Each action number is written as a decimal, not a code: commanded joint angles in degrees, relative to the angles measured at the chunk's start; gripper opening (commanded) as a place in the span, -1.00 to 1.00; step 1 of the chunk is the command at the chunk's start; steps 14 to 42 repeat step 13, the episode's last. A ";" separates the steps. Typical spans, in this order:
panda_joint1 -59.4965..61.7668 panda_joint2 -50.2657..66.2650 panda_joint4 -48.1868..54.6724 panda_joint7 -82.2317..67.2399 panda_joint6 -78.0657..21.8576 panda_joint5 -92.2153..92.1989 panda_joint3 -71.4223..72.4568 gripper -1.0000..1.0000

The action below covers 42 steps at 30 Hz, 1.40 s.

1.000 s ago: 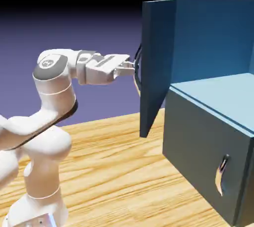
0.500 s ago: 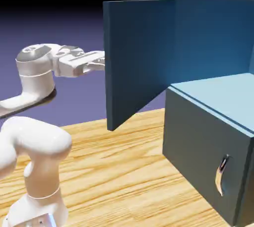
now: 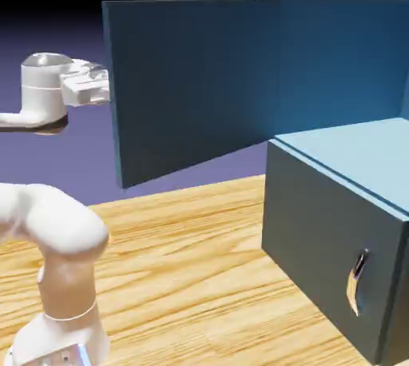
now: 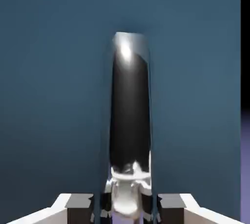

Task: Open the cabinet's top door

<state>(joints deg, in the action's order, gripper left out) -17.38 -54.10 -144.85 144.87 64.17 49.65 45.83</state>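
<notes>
Exterior view: relative to the cabinet (image 3: 335,240), we see the top door (image 3: 192,89) swung wide, its long upright face reaching out from the hinge toward the view's left. Our arm (image 3: 41,93) stands beyond the door's free edge, presumably to draw it outward.

Hand view: on the door's outer face, the handle (image 4: 129,105) runs lengthwise up the picture. Our pincer (image 4: 126,208) is open around its near end, likely so that pulling turns the door.

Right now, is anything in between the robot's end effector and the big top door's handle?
No, nothing visible is in between: the end effector has its fingertips right at the handle, one on either side.
</notes>
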 commanded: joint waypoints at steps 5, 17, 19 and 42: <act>10.38 6.93 9.89 2.80 -7.13 -4.41 9.37 -1.00; 25.69 12.59 22.28 4.99 -15.22 -8.30 22.12 -1.00; 25.69 12.59 22.28 4.99 -15.22 -8.30 22.12 -1.00; 25.69 12.59 22.28 4.99 -15.22 -8.30 22.12 -1.00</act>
